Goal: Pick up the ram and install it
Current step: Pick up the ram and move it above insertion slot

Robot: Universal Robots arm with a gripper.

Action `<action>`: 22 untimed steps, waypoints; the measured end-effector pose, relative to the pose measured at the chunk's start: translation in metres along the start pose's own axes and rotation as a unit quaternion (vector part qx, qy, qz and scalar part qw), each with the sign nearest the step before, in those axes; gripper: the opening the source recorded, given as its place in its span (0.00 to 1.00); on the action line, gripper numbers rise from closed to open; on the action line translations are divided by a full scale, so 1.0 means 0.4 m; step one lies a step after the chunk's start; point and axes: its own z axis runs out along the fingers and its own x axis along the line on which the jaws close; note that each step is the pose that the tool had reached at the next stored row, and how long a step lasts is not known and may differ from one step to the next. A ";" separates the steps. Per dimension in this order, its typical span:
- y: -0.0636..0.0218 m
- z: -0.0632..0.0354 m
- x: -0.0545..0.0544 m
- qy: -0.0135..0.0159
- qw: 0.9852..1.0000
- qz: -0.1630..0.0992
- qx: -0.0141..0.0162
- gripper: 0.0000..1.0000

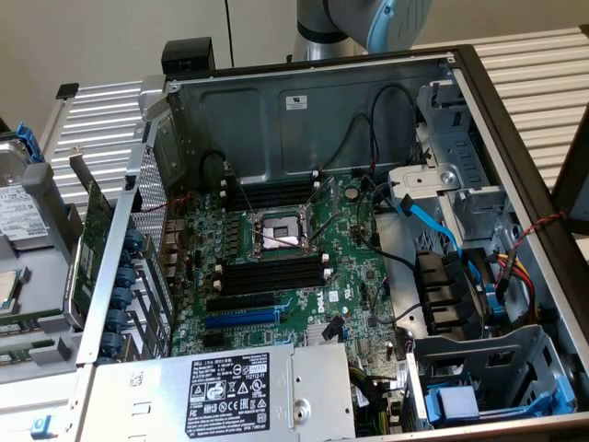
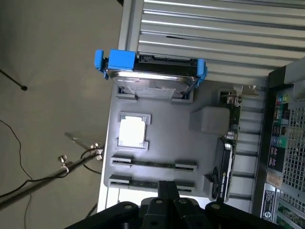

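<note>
My gripper (image 2: 167,192) hangs over the grey tray (image 2: 162,138); clenched or released, I cannot tell; the ram (image 2: 138,182) stands upright along the tray's edge nearest me, just beneath, long axis following that edge.

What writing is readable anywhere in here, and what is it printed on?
"DELL": white print on the green motherboard.
Black label on the power supply: print too small to read.
White sticker on the case wall: too small to read.
Hard drive label: blurred.
</note>
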 end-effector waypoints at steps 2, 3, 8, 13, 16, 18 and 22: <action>0.000 0.001 0.000 0.001 1.000 -0.018 0.000 0.10; 0.000 0.001 0.000 0.001 1.000 -0.027 0.001 0.10; 0.000 0.003 0.000 0.003 0.997 -0.073 0.002 0.10; 0.000 0.004 0.000 0.006 0.993 -0.118 0.003 0.10; 0.000 0.005 0.000 0.007 0.989 -0.145 0.003 0.10; 0.000 0.006 0.000 0.008 0.987 -0.162 0.003 0.10; 0.000 0.007 0.000 0.009 0.980 -0.199 0.004 0.10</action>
